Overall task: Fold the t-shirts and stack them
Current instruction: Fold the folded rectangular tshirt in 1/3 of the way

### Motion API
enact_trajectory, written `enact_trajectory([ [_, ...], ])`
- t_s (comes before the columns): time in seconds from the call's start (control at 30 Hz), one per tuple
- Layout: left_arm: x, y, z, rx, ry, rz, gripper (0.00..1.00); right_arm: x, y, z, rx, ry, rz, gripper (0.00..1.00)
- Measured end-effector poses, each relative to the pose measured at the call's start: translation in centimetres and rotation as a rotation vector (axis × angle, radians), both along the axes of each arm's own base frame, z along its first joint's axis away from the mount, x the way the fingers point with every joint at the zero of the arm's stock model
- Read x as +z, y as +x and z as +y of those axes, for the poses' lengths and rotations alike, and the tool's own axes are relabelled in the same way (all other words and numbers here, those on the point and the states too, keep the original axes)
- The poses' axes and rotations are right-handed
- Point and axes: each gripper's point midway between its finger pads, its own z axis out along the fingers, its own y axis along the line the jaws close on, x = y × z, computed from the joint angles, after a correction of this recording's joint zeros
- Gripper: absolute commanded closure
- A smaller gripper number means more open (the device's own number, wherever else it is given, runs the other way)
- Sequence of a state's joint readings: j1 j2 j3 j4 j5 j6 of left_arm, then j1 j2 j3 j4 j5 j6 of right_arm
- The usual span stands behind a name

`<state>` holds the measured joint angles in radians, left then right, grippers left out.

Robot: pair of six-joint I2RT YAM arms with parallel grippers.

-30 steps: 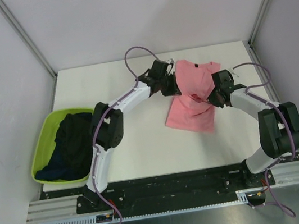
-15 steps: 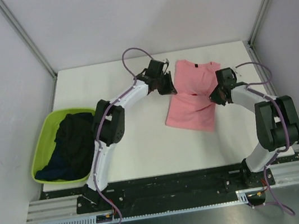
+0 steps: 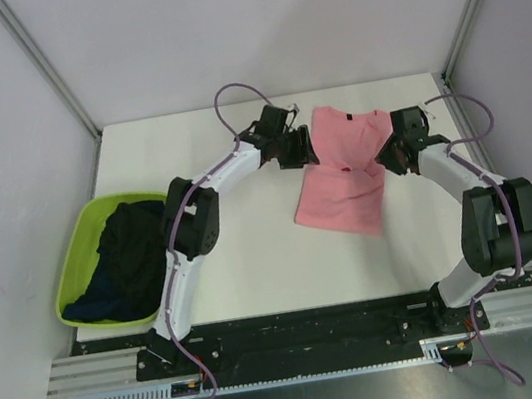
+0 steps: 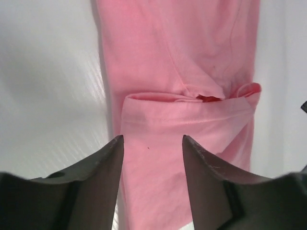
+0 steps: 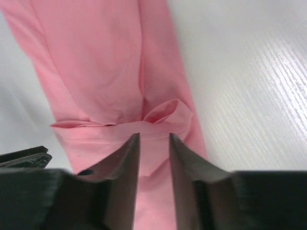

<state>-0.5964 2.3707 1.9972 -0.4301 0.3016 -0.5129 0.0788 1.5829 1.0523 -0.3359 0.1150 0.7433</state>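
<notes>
White table (image 3: 234,255) holds the half-folded pink t-shirt (image 3: 345,187) far centre-right, left gripper (image 3: 305,151) and right gripper (image 3: 391,155) both spread, empty, flanking its sides; next fold wants matched pinches on both edges, cloth kept flat.

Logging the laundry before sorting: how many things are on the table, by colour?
pink tee: 1
dark heap: 1 (the pieces in it cannot be told apart)
green tub: 1, holding the dark heap
Total: 3
</notes>
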Motion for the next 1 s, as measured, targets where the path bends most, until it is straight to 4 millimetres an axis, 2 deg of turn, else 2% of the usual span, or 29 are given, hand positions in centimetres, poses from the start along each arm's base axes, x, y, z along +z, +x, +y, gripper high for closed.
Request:
enact_trajectory([
  [0.07,0.8,-0.3,0.2,-0.008,-0.010,-0.002,0.67,1.2,0.0,0.7,0.019,-0.011,-0.023,0.83],
  [0.13,1.5,-0.7,0.2,-0.023,-0.022,-0.008,0.79,1.8,-0.2,2.3,0.057,-0.019,-0.031,0.87],
  [0.23,1.8,-1.4,0.1,-0.046,-0.031,-0.002,0.87,1.2,-0.9,5.2,0.131,-0.023,-0.013,0.91],
  [0.33,1.1,-2.5,-0.3,-0.069,-0.032,0.023,0.91,-0.4,-1.6,7.7,0.197,-0.020,0.027,0.93],
  [0.43,0.0,-3.5,-0.3,-0.082,-0.019,0.054,0.92,-3.0,-1.8,8.3,0.217,-0.014,0.088,0.93],
  [0.63,-2.0,-5.1,0.1,-0.095,0.004,0.103,0.92,-7.1,-1.2,7.1,0.193,0.003,0.179,0.91],
  [0.8,-3.5,-6.8,1.4,-0.092,0.035,0.151,0.83,-6.9,0.8,7.0,0.190,0.038,0.154,0.83],
  [0.9,-3.9,-8.4,2.6,-0.090,0.055,0.179,0.75,-6.8,0.9,7.0,0.192,0.041,0.152,0.79],
  [1.0,-3.6,-9.9,3.7,-0.090,0.066,0.194,0.70,-6.7,0.8,6.9,0.193,0.039,0.153,0.77],
])
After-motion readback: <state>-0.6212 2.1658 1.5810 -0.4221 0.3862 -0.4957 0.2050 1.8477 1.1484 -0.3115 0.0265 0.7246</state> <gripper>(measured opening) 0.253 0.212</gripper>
